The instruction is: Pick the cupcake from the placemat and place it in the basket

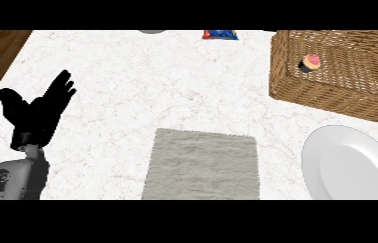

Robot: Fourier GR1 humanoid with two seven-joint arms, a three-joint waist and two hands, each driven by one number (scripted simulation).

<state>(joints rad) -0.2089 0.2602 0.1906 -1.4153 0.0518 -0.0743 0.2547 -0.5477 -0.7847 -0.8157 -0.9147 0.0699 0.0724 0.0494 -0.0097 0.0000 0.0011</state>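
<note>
cupcake (311, 63): inside basket (295, 89), 2 o'clock
placemat (201, 164): bare, 6 o'clock
left hand (38, 112): fingers spread, resting, 9 o'clock

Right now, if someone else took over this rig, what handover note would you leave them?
Left hand: open, fingers up, resting at the view's left edge, holding nothing.
Right hand: not in view.
Cupcake: already inside the wicker basket at upper right.
Placemat: bare, front centre of the counter.
White plate sits right of the placemat, unused.
Done: cupcake placed in the basket.
Left: nothing apparent for the task itself.
</note>
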